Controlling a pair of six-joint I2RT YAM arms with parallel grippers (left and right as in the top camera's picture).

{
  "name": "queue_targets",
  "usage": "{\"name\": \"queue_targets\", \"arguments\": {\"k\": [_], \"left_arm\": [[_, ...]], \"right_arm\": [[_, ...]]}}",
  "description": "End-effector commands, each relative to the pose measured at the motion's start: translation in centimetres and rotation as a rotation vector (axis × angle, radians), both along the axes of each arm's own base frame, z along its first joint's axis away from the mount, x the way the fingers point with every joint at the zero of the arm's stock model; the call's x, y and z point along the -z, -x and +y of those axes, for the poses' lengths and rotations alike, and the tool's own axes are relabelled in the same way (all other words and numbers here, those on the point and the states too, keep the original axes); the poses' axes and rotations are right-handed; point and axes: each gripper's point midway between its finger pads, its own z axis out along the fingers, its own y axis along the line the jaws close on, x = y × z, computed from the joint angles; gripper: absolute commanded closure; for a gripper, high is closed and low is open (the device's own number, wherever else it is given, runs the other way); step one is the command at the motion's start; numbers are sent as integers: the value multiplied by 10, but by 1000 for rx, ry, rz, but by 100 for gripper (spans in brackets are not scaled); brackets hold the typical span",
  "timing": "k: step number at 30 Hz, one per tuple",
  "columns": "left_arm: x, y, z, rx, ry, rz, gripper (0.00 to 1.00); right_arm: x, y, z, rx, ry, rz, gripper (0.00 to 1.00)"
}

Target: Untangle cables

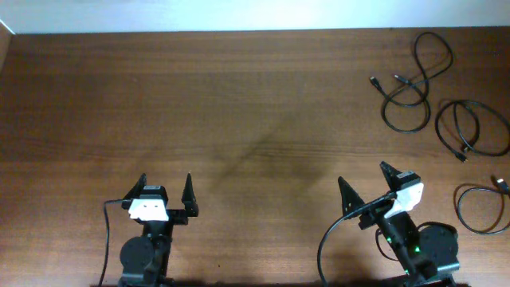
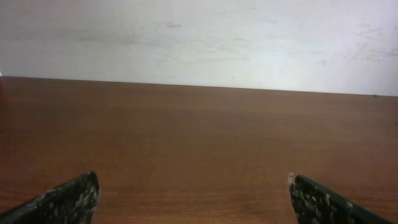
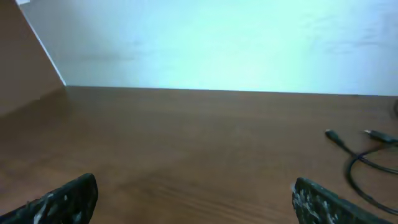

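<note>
Left gripper (image 1: 166,182) and right gripper (image 1: 362,174) are held spread and empty at the frame's bottom, clear of the work. Black cables (image 1: 417,84) are seen laid separately at right, apparently already untangled.

cables (image 1: 414,86): black | table (image 1: 239,104): reddish brown woodgrain | wall (image 2: 199,37): off-white

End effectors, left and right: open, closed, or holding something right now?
Left black two-finger end effector: open, holding nothing.
Right black two-finger end effector: open, holding nothing.
</note>
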Motion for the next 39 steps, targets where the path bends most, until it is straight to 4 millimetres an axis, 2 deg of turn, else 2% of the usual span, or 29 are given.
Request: {"name": "queue_targets", "arguments": {"k": [1,4,6,13,39], "left_arm": [[2,0,0,2,-15,0,1],[2,0,0,2,-15,0,1],[2,0,0,2,-15,0,1],[2,0,0,2,-15,0,1],[2,0,0,2,-15,0,1]], "right_arm": [[12,1,-3,11,4,-19,1],[21,1,-3,12,-4,-66,1],[48,2,-3,13,0,-47,1],[50,-1,-13,68,42,-50,1],[49,-1,-13,68,40,-54,1]]}}
